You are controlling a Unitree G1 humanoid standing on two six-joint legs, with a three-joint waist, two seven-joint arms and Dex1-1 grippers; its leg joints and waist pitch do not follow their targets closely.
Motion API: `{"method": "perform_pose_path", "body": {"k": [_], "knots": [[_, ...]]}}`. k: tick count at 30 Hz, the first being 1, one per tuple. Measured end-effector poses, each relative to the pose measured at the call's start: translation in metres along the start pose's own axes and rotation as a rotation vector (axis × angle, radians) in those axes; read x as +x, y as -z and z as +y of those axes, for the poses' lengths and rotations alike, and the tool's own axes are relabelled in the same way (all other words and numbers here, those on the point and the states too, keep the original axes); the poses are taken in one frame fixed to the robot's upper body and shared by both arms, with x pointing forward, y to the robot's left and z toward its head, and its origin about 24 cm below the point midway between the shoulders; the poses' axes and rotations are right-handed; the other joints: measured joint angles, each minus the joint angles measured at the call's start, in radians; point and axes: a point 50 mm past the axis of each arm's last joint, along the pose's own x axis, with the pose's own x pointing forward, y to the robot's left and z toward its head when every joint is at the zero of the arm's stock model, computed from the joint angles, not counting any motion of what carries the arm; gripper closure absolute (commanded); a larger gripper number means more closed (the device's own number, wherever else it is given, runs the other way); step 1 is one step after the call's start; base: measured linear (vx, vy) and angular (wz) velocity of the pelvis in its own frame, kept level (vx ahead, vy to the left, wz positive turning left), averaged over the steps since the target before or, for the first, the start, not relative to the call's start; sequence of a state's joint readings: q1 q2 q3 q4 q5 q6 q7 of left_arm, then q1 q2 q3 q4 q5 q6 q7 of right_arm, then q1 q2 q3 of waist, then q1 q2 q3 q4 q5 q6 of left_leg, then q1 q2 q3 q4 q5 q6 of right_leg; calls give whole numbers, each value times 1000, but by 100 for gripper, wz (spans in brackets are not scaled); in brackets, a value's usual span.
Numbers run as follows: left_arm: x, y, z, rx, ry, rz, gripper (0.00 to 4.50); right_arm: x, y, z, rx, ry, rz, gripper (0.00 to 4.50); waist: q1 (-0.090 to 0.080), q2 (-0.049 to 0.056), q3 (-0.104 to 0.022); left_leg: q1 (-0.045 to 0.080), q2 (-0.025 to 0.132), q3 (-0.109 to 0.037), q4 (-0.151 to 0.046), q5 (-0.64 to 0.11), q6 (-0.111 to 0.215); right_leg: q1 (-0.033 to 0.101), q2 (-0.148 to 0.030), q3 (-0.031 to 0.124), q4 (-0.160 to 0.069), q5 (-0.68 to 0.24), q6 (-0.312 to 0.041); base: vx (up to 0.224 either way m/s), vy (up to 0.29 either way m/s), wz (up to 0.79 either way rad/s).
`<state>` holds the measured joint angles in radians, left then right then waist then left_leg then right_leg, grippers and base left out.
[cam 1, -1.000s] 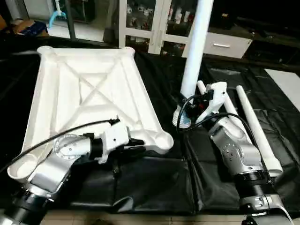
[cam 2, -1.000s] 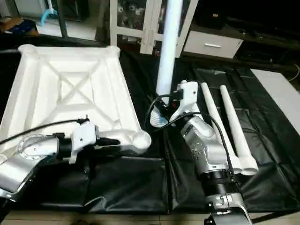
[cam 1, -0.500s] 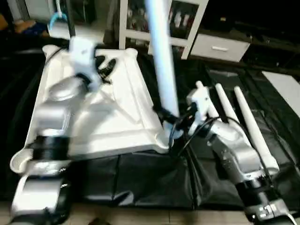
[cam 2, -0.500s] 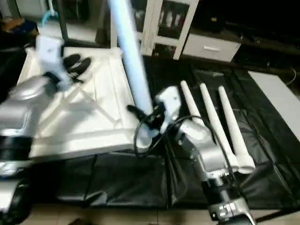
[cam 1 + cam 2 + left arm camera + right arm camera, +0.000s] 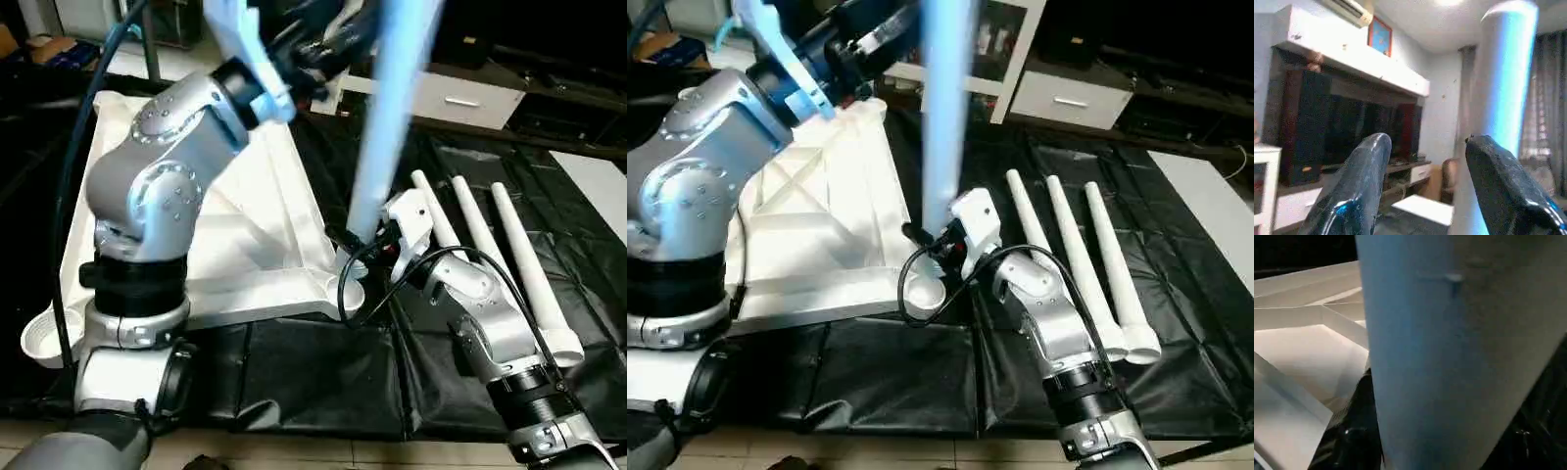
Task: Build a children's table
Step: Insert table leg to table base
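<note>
Right claw (image 5: 933, 241) clamps the upright table leg (image 5: 942, 117) at its base, right over the tabletop's (image 5: 265, 211) near-right corner socket (image 5: 924, 291). Left claw (image 5: 328, 34) is up high, fingers apart beside the leg's upper end. Three spare legs (image 5: 1083, 269) lie to the right.

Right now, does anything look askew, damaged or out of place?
Nothing looks broken or spilled. The table top lies ribs-up on the black sheet, three spare legs side by side beside it. The fourth leg stands at the near corner socket, gripped low by the right claw; the left claw is open beside its upper part.
</note>
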<state>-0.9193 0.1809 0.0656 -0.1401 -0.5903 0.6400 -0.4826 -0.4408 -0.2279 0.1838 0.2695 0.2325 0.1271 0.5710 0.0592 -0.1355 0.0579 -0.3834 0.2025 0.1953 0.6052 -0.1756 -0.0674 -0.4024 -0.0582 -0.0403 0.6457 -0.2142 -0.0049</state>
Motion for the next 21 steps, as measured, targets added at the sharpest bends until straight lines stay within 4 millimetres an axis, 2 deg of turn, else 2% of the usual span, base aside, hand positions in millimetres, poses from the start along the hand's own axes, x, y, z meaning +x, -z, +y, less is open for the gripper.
{"method": "perform_pose_path", "body": {"k": [3,7,9,11,12,14,16,20,21], "knots": [[-8,9,7,24,-40,32,166,0,5,-2,9,13,19,265,-3,1,0,0,1,-1,0,1,-1,0,0,0,0,2,0,0,0,0],[-27,34,42,102,-281,199,166,6,-1,-4,16,18,1,265,-6,5,3,-1,1,-1,1,1,-2,0,1,0,-1,6,1,0,0,0],[-52,53,61,182,-395,328,166,8,-6,-6,69,40,-43,265,-10,12,3,0,1,-1,1,1,-2,0,1,0,-1,6,1,0,0,0],[-75,71,69,217,-437,436,166,9,-11,-11,124,62,-73,265,-9,13,4,-2,1,-1,1,2,-2,-2,1,0,-1,7,1,0,0,0],[-85,77,69,257,-409,489,166,11,-16,-13,162,58,-94,265,-9,15,5,-2,2,-1,1,2,-2,-2,1,0,-1,6,0,0,0,0],[-111,93,58,296,-240,624,166,13,-32,-21,292,-14,-151,265,-16,19,8,-2,2,0,1,2,-1,-2,1,0,-2,6,0,0,0,0],[-121,110,45,236,-131,685,138,9,-41,-31,354,-63,-178,265,-3,18,7,-4,3,1,1,2,-1,-2,1,-1,-3,5,-1,0,0,0],[-116,118,13,222,139,724,125,-2,-31,-40,461,-224,-84,265,9,16,6,-3,3,4,1,2,1,1,0,0,-5,4,-2,0,0,0],[-116,122,7,221,183,736,99,-4,-28,-42,482,-239,-67,265,7,17,7,-3,3,5,1,2,1,0,0,2,-5,4,-2,0,0,0]]}}
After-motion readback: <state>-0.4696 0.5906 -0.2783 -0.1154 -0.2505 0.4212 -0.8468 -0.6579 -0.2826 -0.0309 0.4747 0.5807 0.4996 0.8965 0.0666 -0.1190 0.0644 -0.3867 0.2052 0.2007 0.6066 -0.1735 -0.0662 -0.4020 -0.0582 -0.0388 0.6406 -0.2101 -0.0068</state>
